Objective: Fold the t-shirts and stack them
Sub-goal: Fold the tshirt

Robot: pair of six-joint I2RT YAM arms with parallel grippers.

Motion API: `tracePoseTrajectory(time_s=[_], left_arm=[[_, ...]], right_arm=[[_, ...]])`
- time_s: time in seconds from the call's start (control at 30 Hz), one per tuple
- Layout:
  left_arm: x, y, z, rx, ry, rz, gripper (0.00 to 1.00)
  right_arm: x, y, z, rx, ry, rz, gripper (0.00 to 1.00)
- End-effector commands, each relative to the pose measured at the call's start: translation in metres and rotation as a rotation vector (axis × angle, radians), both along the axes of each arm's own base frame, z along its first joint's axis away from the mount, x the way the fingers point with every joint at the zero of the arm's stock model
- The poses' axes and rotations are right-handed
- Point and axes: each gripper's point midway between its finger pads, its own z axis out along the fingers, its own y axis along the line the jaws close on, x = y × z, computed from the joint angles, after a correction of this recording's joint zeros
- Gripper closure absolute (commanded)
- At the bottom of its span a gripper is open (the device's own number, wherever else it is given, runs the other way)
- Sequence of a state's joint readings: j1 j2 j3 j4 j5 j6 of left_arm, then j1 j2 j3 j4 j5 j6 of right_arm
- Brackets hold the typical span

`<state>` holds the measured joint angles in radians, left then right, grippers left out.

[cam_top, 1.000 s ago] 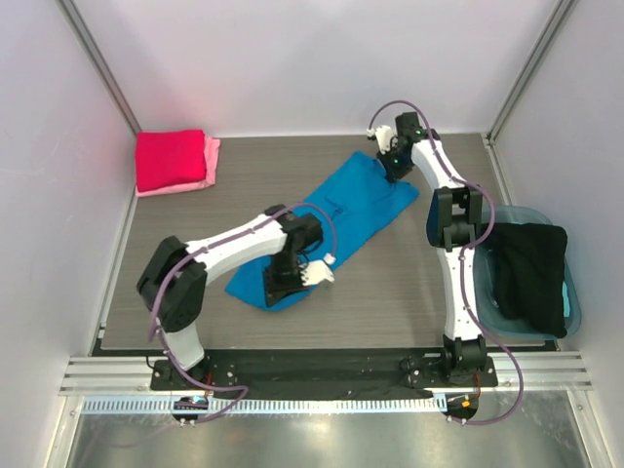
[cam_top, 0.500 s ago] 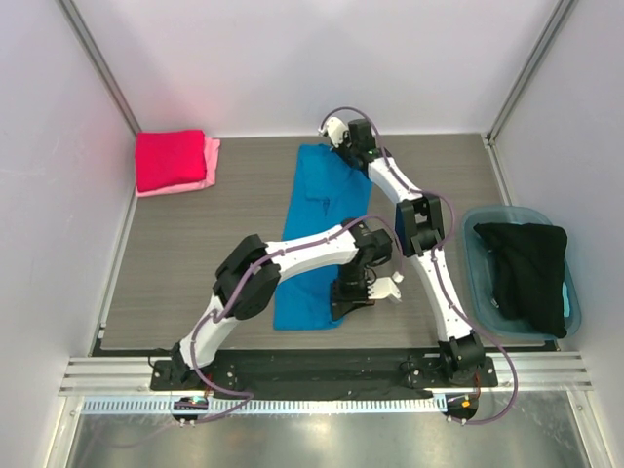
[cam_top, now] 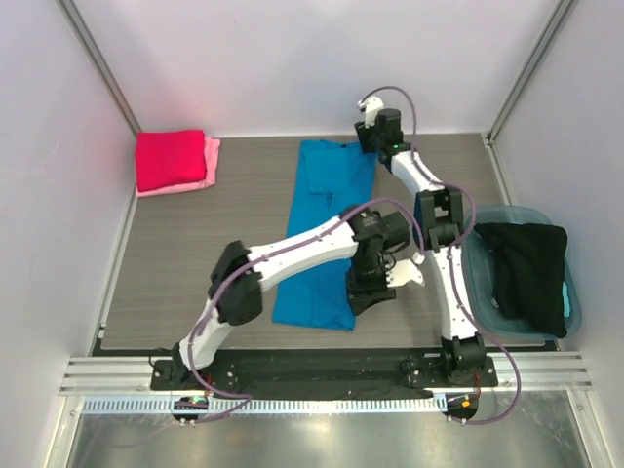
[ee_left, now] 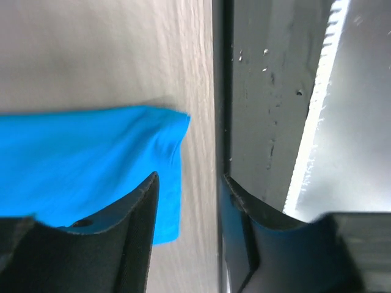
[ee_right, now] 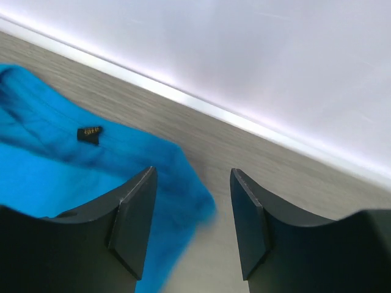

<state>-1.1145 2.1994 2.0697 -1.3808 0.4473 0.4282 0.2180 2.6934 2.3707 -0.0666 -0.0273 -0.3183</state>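
A translucent blue plastic tub stands well to the right of the bright blue t-shirt. A heap of black cloth fills it and stops short of its far rim. What sort of garment that is cannot be told.

The bright blue t-shirt lies flat on the grey wood-grain table as a long narrow strip, collar end far and hem end near. Well to its left, in the far corner, a folded crimson red t-shirt sits on a folded pale pink t-shirt.

The left gripper hangs at the shirt's near right corner, fingers apart with a strip of blue cloth and bare table between them. The cloth's corner lies ahead of the fingertips. The black base rail runs just beyond that corner.

The right gripper hangs at the shirt's far right corner, fingers spread and gripping nothing. A small black neck label shows on the cloth there.

From above, the left arm crosses the shirt's lower half and hides part of it. Only a pink edge shows under the red shirt. The cloth corner in the right wrist view is blurred.
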Motion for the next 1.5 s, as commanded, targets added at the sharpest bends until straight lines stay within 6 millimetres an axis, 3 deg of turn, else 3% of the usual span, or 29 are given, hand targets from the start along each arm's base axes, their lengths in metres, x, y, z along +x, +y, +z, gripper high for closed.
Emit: tracePoseTrajectory(time_s=[0.0,0.03,0.07,0.1,0.13,0.17,0.2,0.23,0.3,0.37,0.4,0.43,0.53,0.57,0.6,0.63,0.67,0.73,0.77,0.8,0.87,0.9,0.97,1.0,1.03,1.07,1.1,1.23,1.47], left_arm=[[0.009,0.014,0.116,-0.213,-0.195,0.091,0.49],[0.020,0.021,0.139,-0.260,-0.287,0.138,0.45],[0.032,0.026,0.148,-0.274,-0.334,0.201,0.40],[0.042,0.026,0.159,-0.307,-0.368,0.265,0.36],[0.060,0.040,0.171,-0.314,-0.448,0.342,0.35],[0.066,0.049,0.172,-0.297,-0.478,0.380,0.34],[0.074,0.055,0.176,-0.296,-0.515,0.414,0.35],[0.084,0.068,0.182,-0.298,-0.542,0.485,0.35],[0.109,0.091,0.181,-0.255,-0.622,0.603,0.36],[0.131,0.118,0.186,-0.243,-0.636,0.765,0.35],[0.139,0.127,0.185,-0.231,-0.634,0.823,0.29],[0.153,0.145,0.185,-0.212,-0.623,0.924,0.27],[0.165,0.176,0.178,-0.188,-0.512,1.097,0.22],[0.164,0.180,0.174,-0.189,-0.447,1.146,0.22],[0.157,0.181,0.173,-0.207,-0.368,1.174,0.21],[0.158,0.197,0.154,-0.154,-0.311,1.240,0.21],[0.153,0.200,0.147,-0.149,-0.245,1.297,0.21],[0.142,0.202,0.133,-0.163,-0.050,1.363,0.27],[0.126,0.206,0.104,-0.083,0.058,1.398,0.29],[0.124,0.204,0.094,-0.085,0.109,1.440,0.30],[0.109,0.201,0.076,-0.089,0.217,1.497,0.29],[0.099,0.198,0.049,-0.066,0.279,1.513,0.29],[0.085,0.191,0.028,-0.034,0.383,1.579,0.30],[0.074,0.192,0.003,0.000,0.416,1.602,0.31],[0.066,0.193,-0.012,0.011,0.446,1.640,0.32],[0.065,0.191,-0.010,0.010,0.460,1.657,0.32],[0.058,0.193,-0.026,0.020,0.474,1.669,0.33],[0.043,0.196,-0.054,0.079,0.517,1.722,0.35],[0.040,0.194,-0.076,0.113,0.532,1.776,0.37]], right_arm=[[-0.031,-0.023,0.203,0.265,-0.216,-0.110,0.43],[-0.044,-0.034,0.218,0.291,-0.208,-0.131,0.43],[-0.071,-0.041,0.269,0.332,-0.259,-0.136,0.42],[-0.088,-0.044,0.253,0.348,-0.194,-0.142,0.42],[-0.121,-0.041,0.282,0.447,-0.169,-0.107,0.43],[-0.139,-0.040,0.285,0.479,-0.134,-0.096,0.43],[-0.159,-0.036,0.257,0.500,-0.040,-0.099,0.43],[-0.178,-0.032,0.245,0.534,0.037,-0.096,0.43],[-0.227,-0.019,0.238,0.588,0.133,-0.029,0.42],[-0.261,-0.011,0.226,0.633,0.228,0.007,0.40],[-0.286,-0.007,0.220,0.651,0.266,0.034,0.39],[-0.299,-0.006,0.214,0.671,0.303,0.029,0.39],[-0.339,-0.002,0.201,0.728,0.403,0.020,0.39],[-0.349,0.000,0.197,0.776,0.451,-0.003,0.39],[-0.363,0.003,0.179,0.803,0.524,-0.019,0.39],[-0.380,0.007,0.178,0.843,0.570,-0.006,0.40],[-0.391,0.010,0.169,0.876,0.625,-0.021,0.40],[-0.422,0.018,0.136,0.875,0.757,-0.051,0.41],[-0.433,0.019,0.131,0.869,0.776,-0.053,0.41],[-0.449,0.016,0.109,0.863,0.834,-0.085,0.42],[-0.469,0.013,0.087,0.861,0.904,-0.131,0.42],[-0.485,0.011,0.067,0.856,0.960,-0.160,0.42],[-0.504,0.012,0.046,0.878,1.038,-0.202,0.41],[-0.521,0.010,0.025,0.875,1.103,-0.234,0.42],[-0.529,0.013,0.018,0.891,1.139,-0.244,0.42],[-0.536,0.013,0.009,0.892,1.160,-0.260,0.42],[-0.544,0.011,-0.003,0.886,1.183,-0.286,0.42],[-0.558,0.028,-0.010,0.884,1.281,-0.264,0.42],[-0.570,0.054,-0.031,0.878,1.398,-0.298,0.43]])
